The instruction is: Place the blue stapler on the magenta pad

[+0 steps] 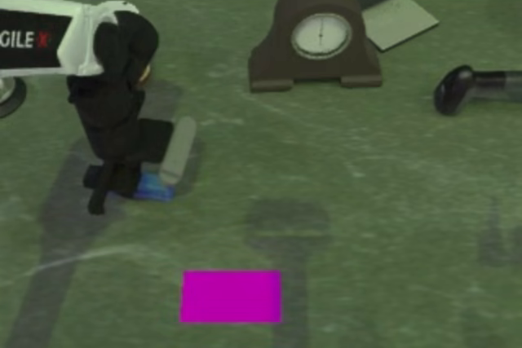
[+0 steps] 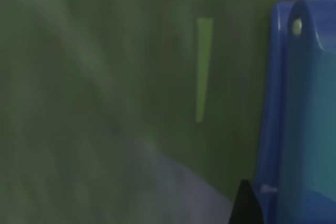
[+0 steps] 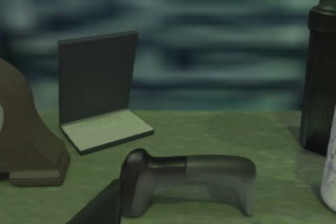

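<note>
Step in hand looks like the grasp: left gripper (image 1: 122, 181) is down at table level in the centre-left of the top view, right over the blue stapler (image 1: 155, 189). Only a small blue patch of the stapler shows there, poking out at the gripper's lower right, with a grey elongated part running up from it. The left wrist view is filled on its right side by the stapler's blue body (image 2: 299, 119), very close, with 1 dark fingertip (image 2: 245, 205) at the bottom edge just beside it. Whether the fingers are open or already clamped on the stapler, I cannot tell; no view shows both fingers against the body.

The magenta pad (image 1: 231, 296) lies flat at the lower centre of the top view, bare, well apart from the stapler, down and to the right of it. So the stapler is not yet placed.

The right arm is out of the top view; its wrist camera looks across at the black scanner (image 3: 184, 179), the mantel clock (image 3: 26, 150) and a grey-green card stand (image 3: 100, 106), so it appears parked off to the right.

Next move, as I judge it: make sure of the grip, lift clear of the table, carry toward the lower centre, and set down inside the pad's edges.
</note>
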Motion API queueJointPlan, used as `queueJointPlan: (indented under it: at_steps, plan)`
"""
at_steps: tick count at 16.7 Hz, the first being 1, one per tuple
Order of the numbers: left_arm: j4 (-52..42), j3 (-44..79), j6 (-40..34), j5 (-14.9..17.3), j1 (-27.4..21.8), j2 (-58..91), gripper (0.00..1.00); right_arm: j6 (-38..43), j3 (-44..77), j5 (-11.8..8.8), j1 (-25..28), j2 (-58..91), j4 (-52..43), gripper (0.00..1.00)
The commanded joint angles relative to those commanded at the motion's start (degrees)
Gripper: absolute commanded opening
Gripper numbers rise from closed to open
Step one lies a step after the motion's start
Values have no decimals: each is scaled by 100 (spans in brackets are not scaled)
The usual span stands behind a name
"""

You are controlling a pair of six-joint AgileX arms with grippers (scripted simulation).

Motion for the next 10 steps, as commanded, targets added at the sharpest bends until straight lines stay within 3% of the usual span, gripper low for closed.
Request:
queueJointPlan:
  at_steps: [5,10]
  plan:
    - [-263,175,13,0,2,-83,0,0,0,0,0,0,0,100]
    - [-1453,926,-8,-1,73,-455,0,0,0,0,0,0,0,100]
